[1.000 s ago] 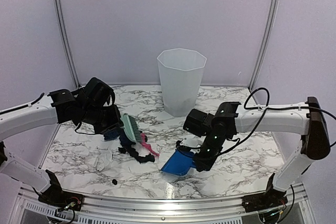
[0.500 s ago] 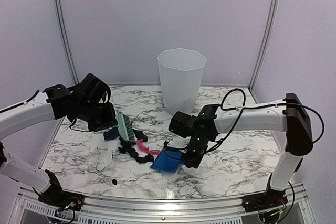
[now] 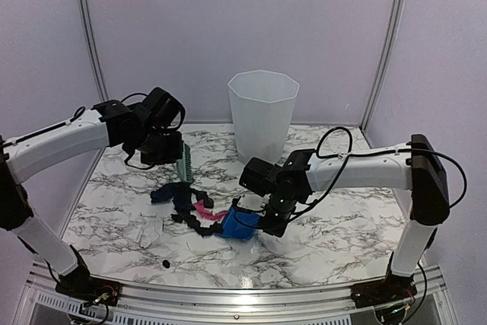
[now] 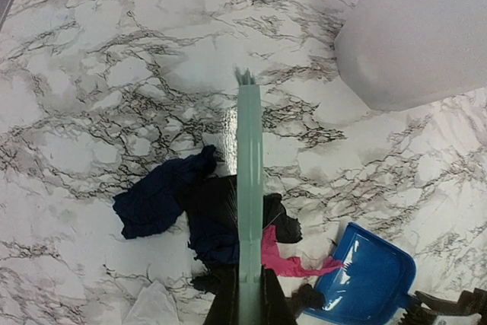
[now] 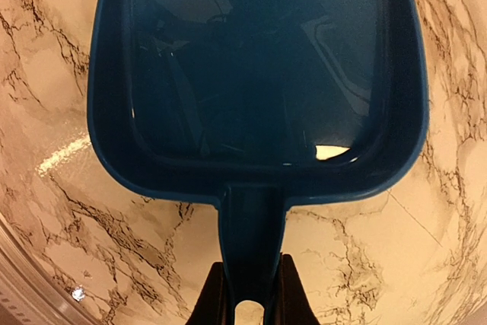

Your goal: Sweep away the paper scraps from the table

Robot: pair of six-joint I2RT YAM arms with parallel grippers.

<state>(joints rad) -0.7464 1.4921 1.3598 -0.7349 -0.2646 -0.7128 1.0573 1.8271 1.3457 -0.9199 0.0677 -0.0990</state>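
Note:
Several paper scraps lie in a heap left of the table's (image 3: 350,222) middle: a navy one (image 3: 161,194), black ones (image 3: 195,220) and a pink strip (image 3: 204,209). From the left wrist I see the navy scrap (image 4: 156,199), the black scrap (image 4: 217,215) and the pink strip (image 4: 288,261) below me. My left gripper (image 4: 249,304) is shut on the pale green brush (image 4: 249,180), held above the heap's far side (image 3: 183,165). My right gripper (image 5: 249,298) is shut on the handle of the blue dustpan (image 5: 259,58), whose mouth (image 3: 236,224) touches the heap's right edge.
A tall translucent white bin (image 3: 262,116) stands at the back centre, close to the brush tip. A pale crumpled piece (image 3: 149,230) and a small black bit (image 3: 166,263) lie nearer the front left. A metal rail (image 3: 243,294) borders the front edge.
My right arm slid the dustpan left until it reached the heap. My left arm lifted the brush and carried it back, off the scraps.

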